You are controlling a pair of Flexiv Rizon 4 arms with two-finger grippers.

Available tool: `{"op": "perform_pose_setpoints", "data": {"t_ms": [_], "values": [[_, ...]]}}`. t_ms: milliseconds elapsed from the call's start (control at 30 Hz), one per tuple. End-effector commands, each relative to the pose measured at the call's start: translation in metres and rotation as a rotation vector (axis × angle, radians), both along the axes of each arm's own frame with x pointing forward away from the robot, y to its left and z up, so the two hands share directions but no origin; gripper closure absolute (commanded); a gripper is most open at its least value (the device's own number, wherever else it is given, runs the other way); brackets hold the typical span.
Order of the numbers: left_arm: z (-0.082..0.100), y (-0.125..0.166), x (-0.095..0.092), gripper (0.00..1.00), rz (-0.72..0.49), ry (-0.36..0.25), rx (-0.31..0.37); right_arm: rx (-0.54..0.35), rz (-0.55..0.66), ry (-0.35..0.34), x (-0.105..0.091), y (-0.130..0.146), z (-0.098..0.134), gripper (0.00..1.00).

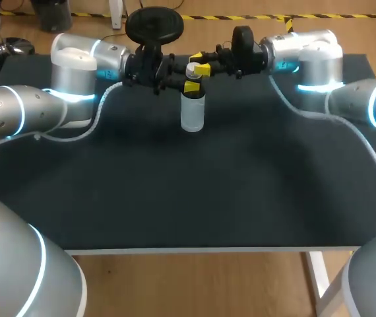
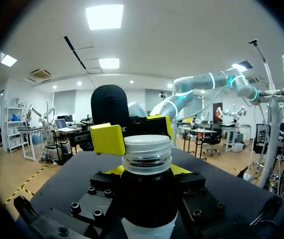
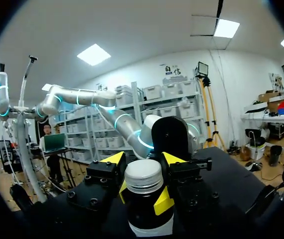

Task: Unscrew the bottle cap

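A clear bottle point(image 1: 192, 111) with a white screw cap point(image 1: 193, 69) stands upright at the far middle of the table. My left gripper point(image 1: 189, 86) comes in from the left and is shut on the bottle just below the cap. In the left wrist view its yellow tips flank the bottle point(image 2: 148, 199) under the ribbed cap point(image 2: 147, 148). My right gripper point(image 1: 198, 64) comes in from the right and is part open around the cap. In the right wrist view its two yellow tips sit either side of the cap point(image 3: 143, 175), with the right gripper point(image 3: 144, 160) centred over it.
A black mat covers the table point(image 1: 188, 191). A black round part point(image 1: 154, 24) rises from my left gripper. White cables point(image 1: 102, 111) trail from both arms onto the mat.
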State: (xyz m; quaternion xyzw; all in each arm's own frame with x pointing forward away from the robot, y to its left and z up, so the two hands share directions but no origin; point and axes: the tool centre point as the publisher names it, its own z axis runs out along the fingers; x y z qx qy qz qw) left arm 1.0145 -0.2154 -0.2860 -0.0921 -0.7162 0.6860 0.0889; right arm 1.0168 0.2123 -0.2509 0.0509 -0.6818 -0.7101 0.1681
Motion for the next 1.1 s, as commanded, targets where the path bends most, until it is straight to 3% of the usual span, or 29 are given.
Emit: {"op": "perform_pose_setpoints", "data": {"t_ms": [33,800,1100], "values": [[0.004,0.003,-0.003,1.0,-0.007,0.0,-0.004,0.07,0.518,0.008,0.016,-0.005,-0.015,1.0],[0.004,0.003,-0.003,1.0,-0.007,0.0,-0.004,-0.003,0.615,-0.027,0.015,-0.004,0.021,1.0],[0.004,0.003,-0.003,1.0,-0.007,0.0,-0.004,-0.017,0.45,-0.086,0.025,-0.022,0.036,1.0]]}}
